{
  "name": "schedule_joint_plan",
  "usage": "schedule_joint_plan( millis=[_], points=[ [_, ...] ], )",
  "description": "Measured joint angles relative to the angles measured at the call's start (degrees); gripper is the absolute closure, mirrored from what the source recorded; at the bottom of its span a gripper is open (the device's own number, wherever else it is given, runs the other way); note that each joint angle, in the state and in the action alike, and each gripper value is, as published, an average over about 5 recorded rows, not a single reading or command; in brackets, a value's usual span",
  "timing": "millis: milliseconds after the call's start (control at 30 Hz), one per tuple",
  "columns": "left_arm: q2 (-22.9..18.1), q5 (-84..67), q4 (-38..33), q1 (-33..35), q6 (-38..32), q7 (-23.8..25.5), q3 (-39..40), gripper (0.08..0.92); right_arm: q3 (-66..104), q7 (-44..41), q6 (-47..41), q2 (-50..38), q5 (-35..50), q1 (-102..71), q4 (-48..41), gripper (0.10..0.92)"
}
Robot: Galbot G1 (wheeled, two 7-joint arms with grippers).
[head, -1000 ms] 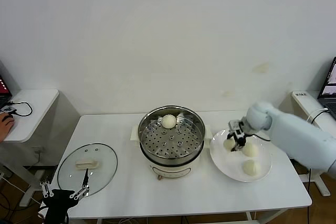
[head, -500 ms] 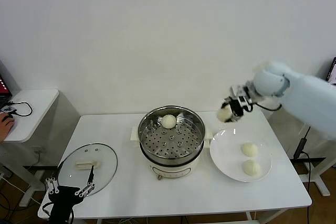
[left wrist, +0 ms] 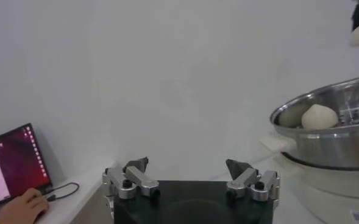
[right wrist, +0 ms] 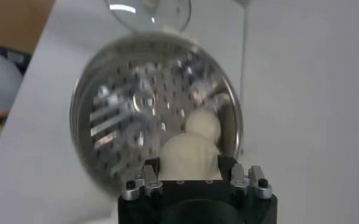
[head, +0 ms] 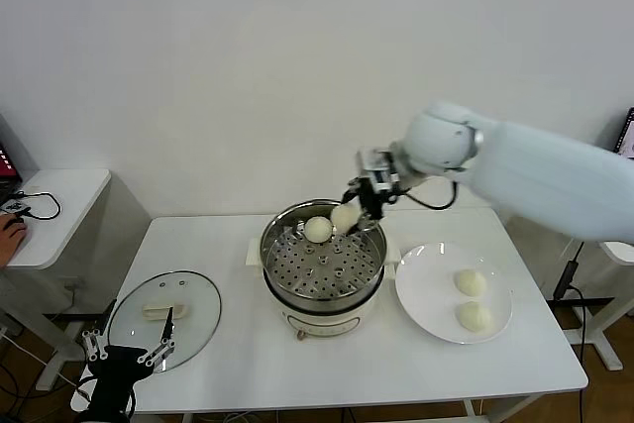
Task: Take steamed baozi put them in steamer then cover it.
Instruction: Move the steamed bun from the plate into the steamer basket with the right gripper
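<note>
Left end effector (head: pixel 127 348) parked at desk's (head: pixel 248 364) near-left edge, fingers spread wide, holding nothing; glass lid (head: pixel 164 317) flat on desk just beyond it; steamer (head: pixel 323 262) at centre, one bun (head: pixel 317 230) on tray at back; right end effector (head: pixel 359 211) above steamer's back rim, closed on second bun (head: pixel 345 216); two buns (head: pixel 471 282) on white plate (head: pixel 426 294) at right.
</note>
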Motion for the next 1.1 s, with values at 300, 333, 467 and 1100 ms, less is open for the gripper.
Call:
schedule_joint_plan(
  millis=[300, 333, 467, 1100],
  points=[
    [-0.57, -0.21, 0.23, -0.65, 0.04, 0.01, -0.71, 0.177, -0.80, 5.46, -4.08, 9.19, 1.64, -5.29, -5.20, 0.423],
    [-0.63, -0.21, 0.19, -0.72, 0.04, 0.01, -0.71, 0.177, -0.69, 5.98, -4.32, 10.08, 1.60, -5.97, -5.94, 0.423],
    [-0.83, -0.20, 0.02, -0.73, 0.09, 0.03, -0.76, 0.177, -0.15, 7.59, -4.96, 13.31, 1.18, -8.48, -8.93, 0.423],
    [-1.03, -0.18, 0.15, -0.68, 0.02, 0.01, -0.79, 0.177, 1.17, 9.01, -6.23, 20.51, -1.00, -12.86, -17.55, 0.281]
  ],
)
